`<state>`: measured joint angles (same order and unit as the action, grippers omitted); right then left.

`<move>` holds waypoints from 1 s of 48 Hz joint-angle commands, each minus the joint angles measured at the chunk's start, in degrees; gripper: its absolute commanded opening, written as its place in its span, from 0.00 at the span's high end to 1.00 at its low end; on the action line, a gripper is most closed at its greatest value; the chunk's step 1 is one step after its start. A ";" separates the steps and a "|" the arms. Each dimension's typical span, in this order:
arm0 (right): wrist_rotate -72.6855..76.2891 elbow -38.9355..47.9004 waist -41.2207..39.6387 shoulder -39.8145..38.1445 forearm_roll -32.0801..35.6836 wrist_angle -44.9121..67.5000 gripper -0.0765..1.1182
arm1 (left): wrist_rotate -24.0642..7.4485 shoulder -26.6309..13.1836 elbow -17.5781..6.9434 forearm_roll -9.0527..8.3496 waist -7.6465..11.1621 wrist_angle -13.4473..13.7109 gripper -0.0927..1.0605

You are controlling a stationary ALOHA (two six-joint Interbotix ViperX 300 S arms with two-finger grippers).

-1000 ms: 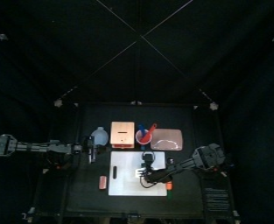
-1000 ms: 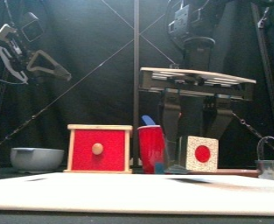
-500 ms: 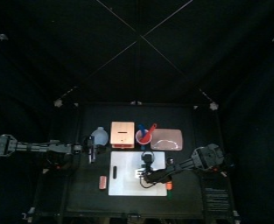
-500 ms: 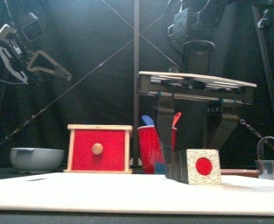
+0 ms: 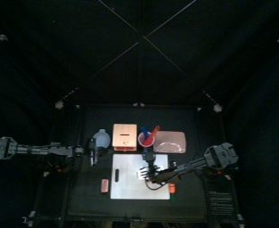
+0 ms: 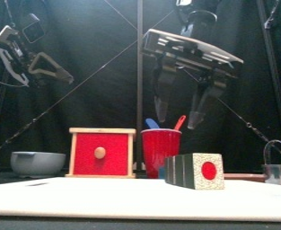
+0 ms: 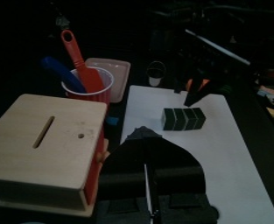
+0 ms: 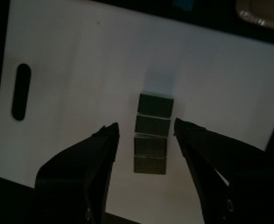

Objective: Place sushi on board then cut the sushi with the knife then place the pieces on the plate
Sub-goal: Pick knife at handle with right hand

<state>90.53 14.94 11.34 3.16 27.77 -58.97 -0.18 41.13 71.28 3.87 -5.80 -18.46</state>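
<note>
Seeing sushi roll (image 8: 152, 133) lying on the white board (image 8: 80, 70), right hand (image 6: 182, 118) spread wide above it, empty. Left hand (image 7: 147, 162) pinched closed, parked at worktop's left. I'd fetch the red knife (image 7: 69, 48) from the red cup (image 6: 161, 148): grip the handle, lift straight.

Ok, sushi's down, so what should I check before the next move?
1. Sushi lying on the board: ok.
2. Right claw open, hanging clear above the sushi: ok.
3. Blue knife and red knife standing in the cup: ok.
4. Plate behind the board, beside the cup: ok.
5. Left claw off the board, at the table's left: ok.
6. Sushi cut: not ok, its blocks are joined in one row.
</note>
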 commanded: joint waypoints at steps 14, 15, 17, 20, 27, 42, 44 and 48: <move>-39.02 -0.18 -21.01 -18.46 -16.96 -2.11 0.21 | -0.09 0.18 -1.05 0.09 -0.35 -0.35 0.92; -41.66 -0.26 -22.68 -18.90 -18.54 -2.37 0.21 | -0.09 0.18 -1.14 0.09 -0.35 -0.35 0.92; -46.58 -0.44 -26.02 -19.42 -21.62 -3.08 0.21 | -0.09 0.26 -1.14 0.09 -0.35 -0.35 0.92; -54.40 -0.79 -30.76 -19.69 -26.02 -3.78 0.21 | -0.09 0.26 -1.23 0.00 -0.35 -0.35 0.92; -71.89 -1.93 -41.31 -18.90 -36.30 -4.83 0.21 | -0.18 0.35 -1.67 -0.09 -0.62 -0.70 0.92; -96.68 -6.68 -56.78 -11.16 -48.60 -10.90 0.21 | 0.00 0.35 -2.02 0.09 -2.90 -1.76 0.92; -99.23 -8.00 -57.66 -9.40 -49.75 -12.13 0.21 | 0.00 0.35 -2.02 0.00 -3.25 -1.93 0.92; -103.80 -11.16 -58.80 -5.45 -51.42 -14.85 0.21 | 0.09 0.35 -2.11 0.09 -3.69 -2.55 0.92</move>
<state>-10.37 7.73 -46.58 -3.96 -21.97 -71.72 -0.26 41.57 70.66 3.87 -8.88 -19.86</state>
